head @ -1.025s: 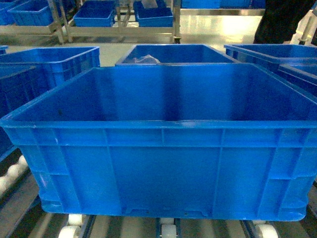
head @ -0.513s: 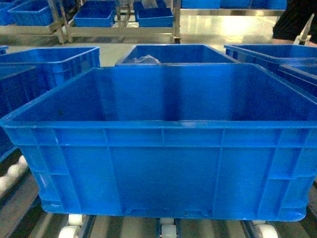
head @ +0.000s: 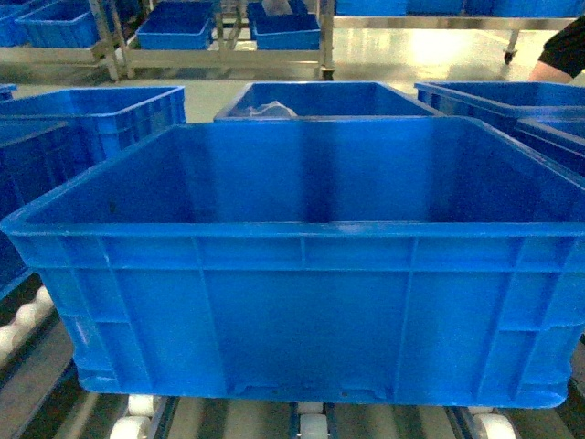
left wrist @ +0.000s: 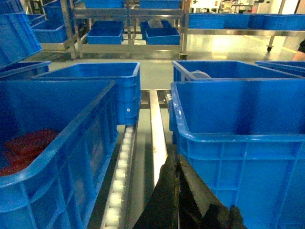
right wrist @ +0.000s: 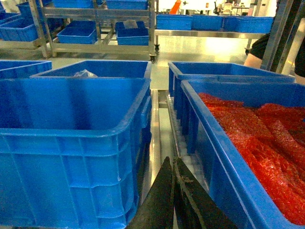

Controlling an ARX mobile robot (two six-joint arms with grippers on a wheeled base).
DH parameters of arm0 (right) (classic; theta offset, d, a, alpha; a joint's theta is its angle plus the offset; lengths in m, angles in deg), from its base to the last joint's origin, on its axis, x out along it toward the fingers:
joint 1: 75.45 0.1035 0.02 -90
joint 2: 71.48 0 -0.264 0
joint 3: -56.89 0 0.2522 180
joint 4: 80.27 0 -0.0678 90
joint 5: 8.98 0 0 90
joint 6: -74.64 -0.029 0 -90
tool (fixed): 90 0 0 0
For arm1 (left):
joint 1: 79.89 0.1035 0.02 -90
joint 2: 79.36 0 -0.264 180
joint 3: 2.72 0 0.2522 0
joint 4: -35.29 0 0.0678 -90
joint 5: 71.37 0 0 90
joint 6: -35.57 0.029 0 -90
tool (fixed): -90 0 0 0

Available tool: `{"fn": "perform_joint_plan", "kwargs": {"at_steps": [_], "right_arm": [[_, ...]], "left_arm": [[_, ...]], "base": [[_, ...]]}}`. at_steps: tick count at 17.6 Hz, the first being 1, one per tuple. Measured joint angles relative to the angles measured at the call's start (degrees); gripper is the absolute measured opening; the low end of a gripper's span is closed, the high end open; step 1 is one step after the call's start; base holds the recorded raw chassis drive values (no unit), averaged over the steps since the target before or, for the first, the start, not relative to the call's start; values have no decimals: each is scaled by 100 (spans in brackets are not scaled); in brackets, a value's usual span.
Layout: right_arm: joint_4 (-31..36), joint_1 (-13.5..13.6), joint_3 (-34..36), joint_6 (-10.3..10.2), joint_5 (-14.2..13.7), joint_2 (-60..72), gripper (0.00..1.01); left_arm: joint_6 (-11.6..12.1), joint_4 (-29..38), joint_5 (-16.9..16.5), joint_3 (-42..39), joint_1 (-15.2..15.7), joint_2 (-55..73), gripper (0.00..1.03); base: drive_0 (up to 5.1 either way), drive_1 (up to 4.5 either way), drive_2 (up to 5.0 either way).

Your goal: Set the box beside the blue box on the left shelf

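Observation:
The box (head: 302,311) is a large, empty bright blue crate with ribbed walls. It fills the head view and rests on the left shelf (head: 311,425), a rack of grey rails with white rollers. My left gripper (left wrist: 175,162) is shut and holds nothing. It sits low in the gap beside the box's (left wrist: 238,129) left wall, above a metal rail (left wrist: 157,129). My right gripper (right wrist: 172,163) is also shut and holds nothing, in the gap along the box's (right wrist: 71,143) right wall. Neither gripper shows in the head view.
A blue crate (left wrist: 52,143) holding red material flanks the box on the left, past a roller rail (left wrist: 119,167). Another crate (right wrist: 224,157) full of red material (right wrist: 257,129) flanks it on the right. More crates (head: 320,99) stand behind. Metal racks (head: 219,46) and a person (head: 562,55) are farther back.
The person in dark clothing at the head view's top right has moved right, nearly out of frame. The box has not moved.

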Motion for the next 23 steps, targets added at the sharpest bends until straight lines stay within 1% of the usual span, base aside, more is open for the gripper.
{"fn": "perform_joint_plan", "kwargs": {"at_steps": [2, 3, 5, 7, 8, 9, 11, 12, 13, 14, 23], "right_arm": [[-2, 0, 0, 11, -2, 0, 3], [-2, 0, 0, 9, -2, 0, 12], [-2, 0, 0, 9, 0, 0, 32], [-2, 0, 0, 11, -2, 0, 56], [-2, 0, 0, 11, -2, 0, 65], [-2, 0, 0, 9, 0, 0, 69], [-2, 0, 0, 9, 0, 0, 95], [-2, 0, 0, 9, -2, 0, 99], [-2, 0, 0, 9, 0, 0, 98], [-2, 0, 0, 9, 0, 0, 98], [-2, 0, 0, 9, 0, 0, 98]], "left_arm": [[0, 4, 2, 0, 0, 0, 2], [0, 2, 2, 0, 0, 0, 2], [-2, 4, 2, 0, 0, 0, 19], [-2, 2, 2, 0, 0, 0, 43], [-2, 2, 2, 0, 0, 0, 52], [-2, 2, 2, 0, 0, 0, 56], [-2, 4, 2, 0, 0, 0, 80], [0, 2, 2, 0, 0, 0, 92], [13, 2, 2, 0, 0, 0, 99], [13, 2, 2, 0, 0, 0, 98], [15, 2, 2, 0, 0, 0, 98]], "base": [[0, 0, 0], [0, 0, 0], [0, 0, 0], [0, 0, 0], [0, 0, 0], [0, 0, 0], [0, 0, 0], [0, 0, 0], [0, 0, 0], [0, 0, 0], [0, 0, 0]]}}
